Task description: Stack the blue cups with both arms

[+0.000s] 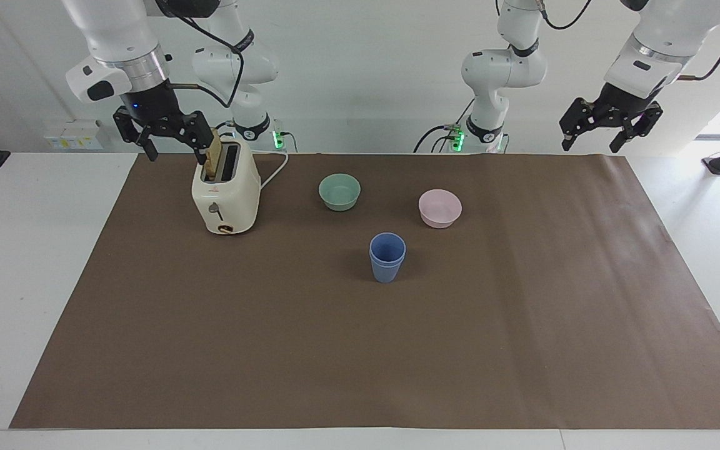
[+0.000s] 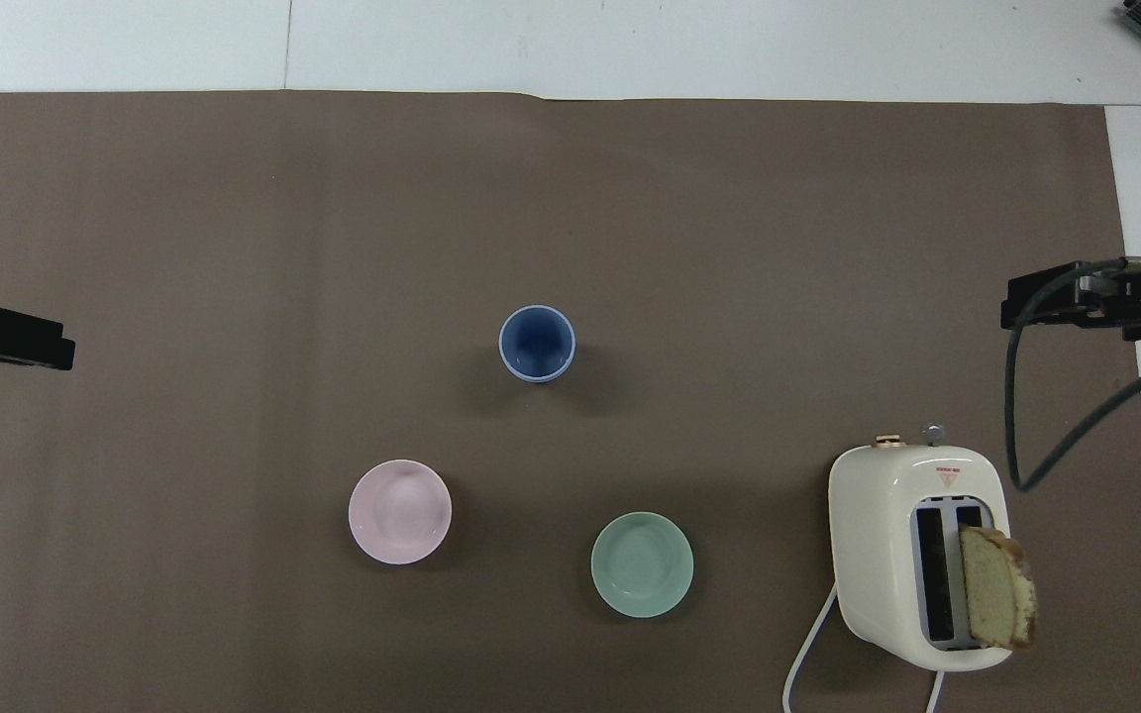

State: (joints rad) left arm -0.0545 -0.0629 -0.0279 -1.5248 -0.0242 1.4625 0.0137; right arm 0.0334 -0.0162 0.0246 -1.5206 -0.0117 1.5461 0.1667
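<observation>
Facing view: two blue cups (image 1: pixel 387 257) nested one inside the other, upright on the brown mat (image 1: pixel 360 350) near its middle, farther from the robots than the green bowl (image 1: pixel 339 191) and pink bowl (image 1: pixel 440 208). Right gripper (image 1: pixel 171 149) raised beside the cream toaster (image 1: pixel 226 197), jaws spread, holding nothing. Bread slice (image 1: pixel 213 161) upright in a toaster slot. Left gripper (image 1: pixel 592 146) raised over the mat's edge at the left arm's end, jaws spread, empty.

Overhead view: nested cups (image 2: pixel 537 343) mid-mat. Left gripper (image 2: pixel 6 337) and right gripper (image 2: pixel 1076 299) at the frame's edges, well apart from the cups.
</observation>
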